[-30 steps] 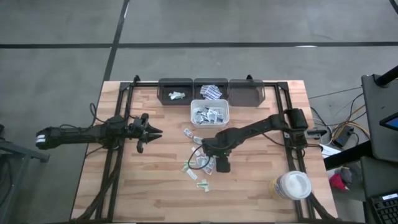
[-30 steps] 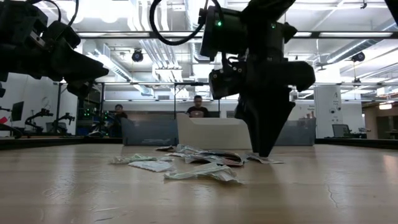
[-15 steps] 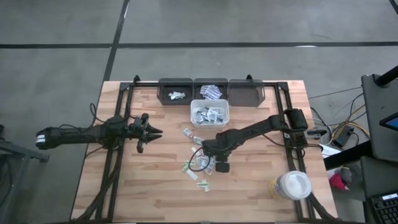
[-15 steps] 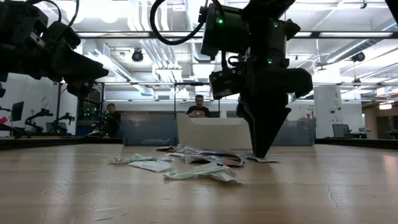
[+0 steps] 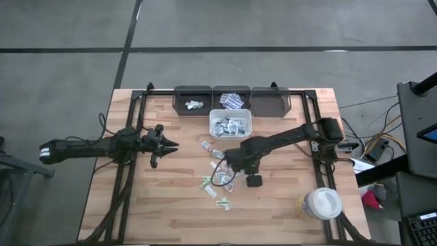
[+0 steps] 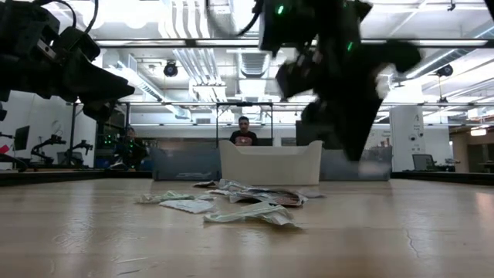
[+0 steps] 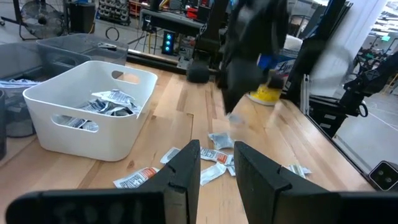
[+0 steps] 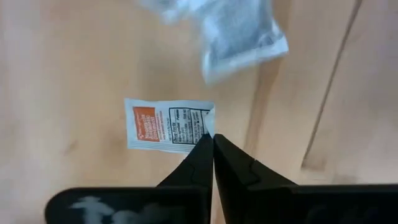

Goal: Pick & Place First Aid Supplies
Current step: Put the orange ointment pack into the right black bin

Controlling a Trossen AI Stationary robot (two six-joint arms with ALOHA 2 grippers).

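My right gripper point(image 8: 212, 142) hangs over the middle of the table point(image 5: 247, 172), pointing down and shut on a small white sachet with an orange end point(image 8: 166, 126). It shows blurred in the low view point(image 6: 351, 147). More first aid supplies lie scattered flat on the wood below and beside it point(image 5: 217, 181) point(image 6: 231, 202) point(image 7: 214, 155). My left gripper point(image 5: 171, 145) point(image 7: 216, 167) waits at the table's left, level, open and touching nothing. My right gripper pinches the sachet's white end at its edge point(image 8: 208, 126) between the very ends of its two fingers, coming from above and pointing down. The sachet sticks out sideways from the fingertips, roughly flat, lifted clear of the table.
A white basket holding sachets point(image 5: 231, 126) point(image 7: 93, 109) stands just beyond the pile. Three dark bins point(image 5: 231, 100) line the far edge. A white round lidded tub point(image 5: 319, 203) sits at the near right. Bare wood lies left of and in front of the pile.
My right gripper has shut on the sachet among the pile and then risen, lifting it clear of the table. The other sachets have stayed where they lay.
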